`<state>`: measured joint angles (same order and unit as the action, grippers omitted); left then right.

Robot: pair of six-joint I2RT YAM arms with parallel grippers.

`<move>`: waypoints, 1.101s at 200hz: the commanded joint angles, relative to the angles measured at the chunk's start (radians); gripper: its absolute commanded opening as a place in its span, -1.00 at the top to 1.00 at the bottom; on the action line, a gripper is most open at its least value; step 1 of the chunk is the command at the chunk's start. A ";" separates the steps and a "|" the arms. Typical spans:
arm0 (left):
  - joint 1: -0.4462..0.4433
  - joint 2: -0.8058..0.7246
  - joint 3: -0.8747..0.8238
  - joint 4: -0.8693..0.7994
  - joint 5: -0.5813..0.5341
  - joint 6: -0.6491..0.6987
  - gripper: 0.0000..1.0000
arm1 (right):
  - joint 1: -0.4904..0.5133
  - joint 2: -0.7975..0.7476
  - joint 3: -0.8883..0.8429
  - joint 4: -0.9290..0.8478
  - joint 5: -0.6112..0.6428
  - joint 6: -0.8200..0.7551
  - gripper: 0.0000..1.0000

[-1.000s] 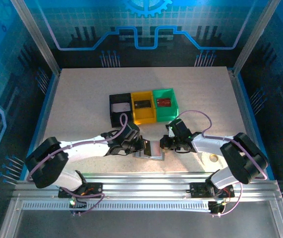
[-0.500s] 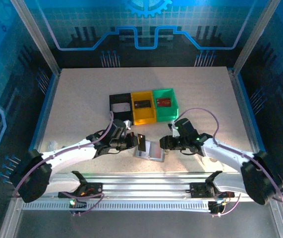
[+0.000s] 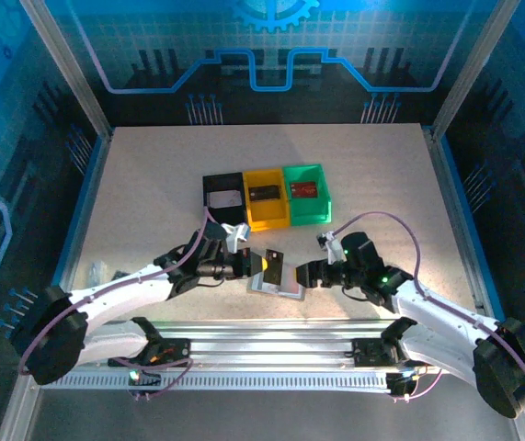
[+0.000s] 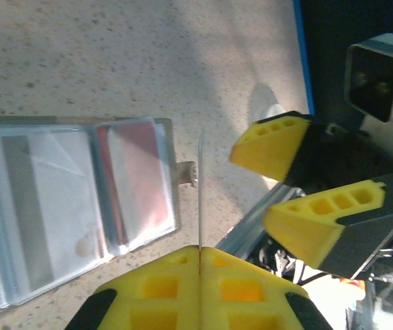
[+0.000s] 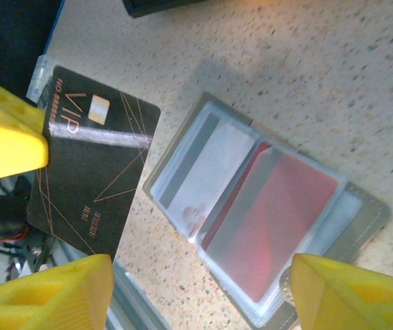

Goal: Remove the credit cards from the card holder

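top external: left end effector (image 3: 261, 266) outstretched

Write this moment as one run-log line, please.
left hand: shut on dark card | right hand: open | card holder: open on table, red card inside

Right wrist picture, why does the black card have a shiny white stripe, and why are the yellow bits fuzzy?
Right wrist view: lamp glare streaks the dark card; the right end effector sits very near the lens, so its fingers look soft. Left wrist view: the card holder plastic also gleams.
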<state>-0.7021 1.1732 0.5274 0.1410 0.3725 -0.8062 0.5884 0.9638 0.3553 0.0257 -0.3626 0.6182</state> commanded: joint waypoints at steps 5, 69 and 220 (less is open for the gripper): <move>0.006 0.006 -0.022 0.127 0.083 -0.004 1.00 | 0.002 0.020 -0.038 0.188 -0.112 0.038 -0.40; -0.011 0.056 -0.038 0.225 0.120 -0.039 1.00 | 0.014 0.048 -0.085 0.385 -0.138 0.090 -0.36; -0.022 0.092 -0.025 0.236 0.104 -0.042 1.00 | 0.056 0.002 -0.081 0.416 -0.130 0.089 0.59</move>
<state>-0.7193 1.2495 0.5007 0.3698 0.4767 -0.8581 0.6254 0.9966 0.2691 0.4095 -0.4484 0.7250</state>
